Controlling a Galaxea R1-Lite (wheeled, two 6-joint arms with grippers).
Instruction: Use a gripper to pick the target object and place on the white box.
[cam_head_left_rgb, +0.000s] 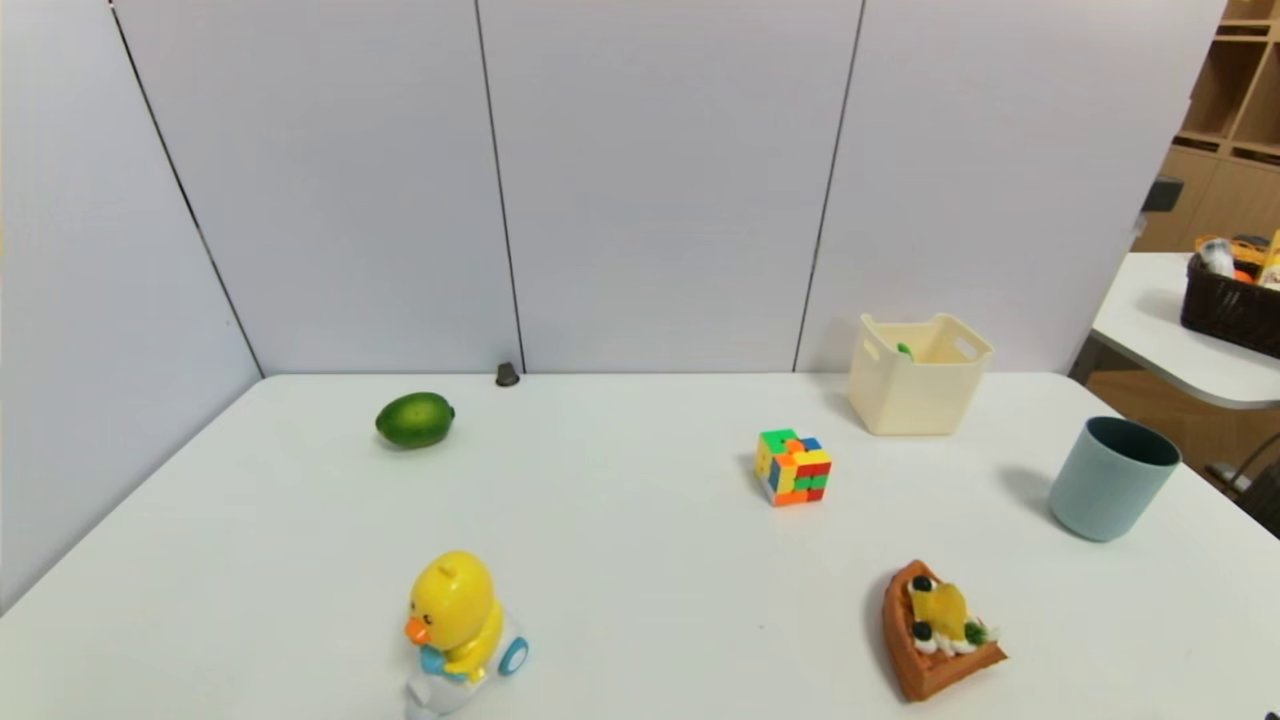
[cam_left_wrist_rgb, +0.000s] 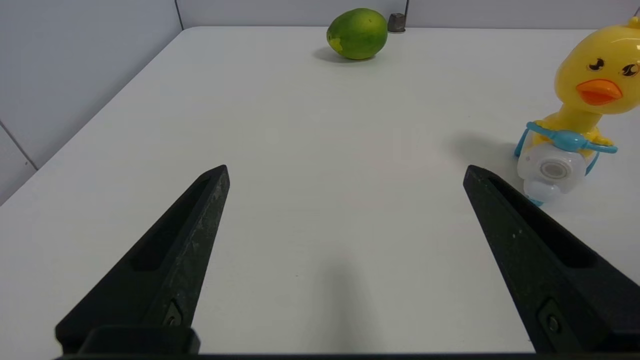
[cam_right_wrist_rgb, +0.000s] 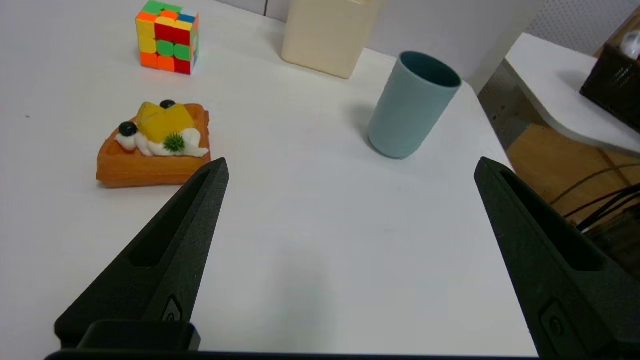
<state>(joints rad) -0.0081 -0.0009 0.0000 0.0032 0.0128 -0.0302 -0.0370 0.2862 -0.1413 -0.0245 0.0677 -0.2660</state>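
Spoon (cam_head_left_rgb: 904, 350) sits inside the white box (cam_head_left_rgb: 915, 395) (only a green bit shows). Left end effector (cam_left_wrist_rgb: 345, 172) and right end effector (cam_right_wrist_rgb: 350, 167) both spread, low over the counter (cam_head_left_rgb: 640, 560).

The tabletop (cam_head_left_rgb: 640, 560) is plain white. The white box (cam_head_left_rgb: 915, 395) is cream, with a green speck inside, perhaps the target object (cam_head_left_rgb: 904, 350). The lime (cam_head_left_rgb: 415, 419) is green, the cup (cam_head_left_rgb: 1112, 478) grey-blue, the cube (cam_head_left_rgb: 793, 467) multicoloured, the duck (cam_head_left_rgb: 455, 610) yellow with an orange beak.

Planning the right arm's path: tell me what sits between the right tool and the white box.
In the right wrist view, the right tool is open over bare table; ahead, the grey-blue cup stands just off the line to the white box.
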